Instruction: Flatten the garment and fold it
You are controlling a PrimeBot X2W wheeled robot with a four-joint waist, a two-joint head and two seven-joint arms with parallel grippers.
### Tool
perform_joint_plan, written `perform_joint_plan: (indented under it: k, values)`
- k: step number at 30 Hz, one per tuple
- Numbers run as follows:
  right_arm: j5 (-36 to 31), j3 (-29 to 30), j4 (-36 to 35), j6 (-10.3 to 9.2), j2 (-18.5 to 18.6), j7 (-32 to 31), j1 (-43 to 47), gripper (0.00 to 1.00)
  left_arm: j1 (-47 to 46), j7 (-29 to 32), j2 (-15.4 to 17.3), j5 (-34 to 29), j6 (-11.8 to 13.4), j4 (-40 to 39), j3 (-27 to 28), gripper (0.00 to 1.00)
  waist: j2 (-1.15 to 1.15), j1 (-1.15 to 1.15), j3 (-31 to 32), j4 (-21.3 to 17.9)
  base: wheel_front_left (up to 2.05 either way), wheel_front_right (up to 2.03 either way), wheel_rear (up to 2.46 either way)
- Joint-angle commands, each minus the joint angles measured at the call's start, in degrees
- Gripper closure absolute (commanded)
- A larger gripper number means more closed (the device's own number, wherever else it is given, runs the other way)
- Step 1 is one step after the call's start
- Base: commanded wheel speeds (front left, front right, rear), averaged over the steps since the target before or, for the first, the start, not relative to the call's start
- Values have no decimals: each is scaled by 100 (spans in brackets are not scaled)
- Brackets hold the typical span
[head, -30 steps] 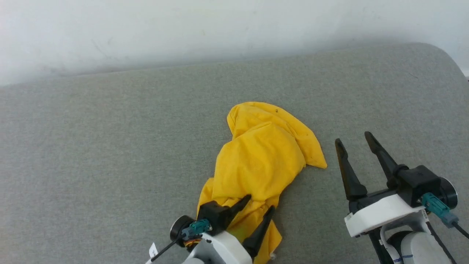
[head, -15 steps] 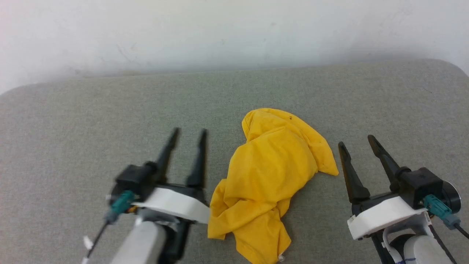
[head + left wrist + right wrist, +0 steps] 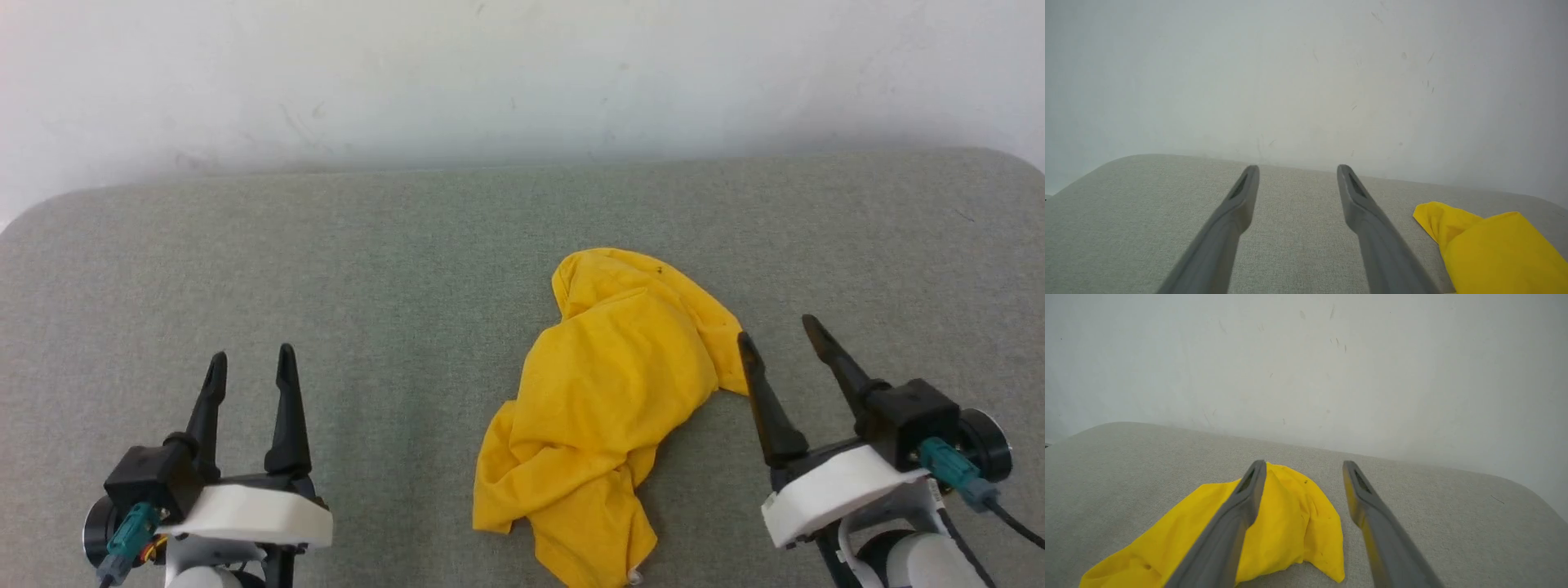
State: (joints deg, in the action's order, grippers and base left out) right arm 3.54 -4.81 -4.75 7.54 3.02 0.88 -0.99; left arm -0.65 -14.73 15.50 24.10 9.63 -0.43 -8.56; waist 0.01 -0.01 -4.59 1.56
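Now the left gripper (image 3: 251,355) sits at the near left of the grey padded surface (image 3: 326,269), well apart from the garment (image 3: 604,408), with its fingers spread and nothing between them. A second ago it was open above the near end of the yellow cloth; it has since risen and swung away to the left. The head camera has shifted too, so the small slide of the whole scene is no move of the shirt.

The garment lies right of centre as a crumpled heap running from near to far, its print hidden in the folds. The right gripper (image 3: 775,330) hangs just beside the heap's right edge, jaws apart and empty. Its left finger crosses the cloth in the right wrist view, and contact cannot be told.

Judging from this, the flattening is barely begun: no sleeve or hem is laid out. Both arms look reset, and a fresh grasp on an edge seems the next need.
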Motion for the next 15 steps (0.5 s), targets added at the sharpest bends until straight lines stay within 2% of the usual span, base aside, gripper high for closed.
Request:
perform_joint_plan:
  k: [1,4,7,11,15]
  values:
    - [-57,-79,-19,-5,-14,-56,29,0,57,-26,9,-53,-35,-36,28,0,-1,1,-10,32,0,0,0]
    - [-170,-415,-8,-5,11,-197,-77,0,59,-26,-52,-60,-76,-53,38,0,-1,1,-21,82,0,0,0]
    - [-69,-1060,102,-5,250,-517,-218,0,27,-27,-126,-73,-114,-41,42,0,-1,1,-17,144,0,0,0]
    - [428,-2125,347,-5,706,-1269,-466,0,-14,-27,-220,-92,-162,7,42,0,-1,1,-5,250,0,0,0]
    - [987,-2895,645,-5,1021,-1835,-711,0,-60,-27,-330,-108,-227,50,57,0,-1,1,-22,395,0,0,0]
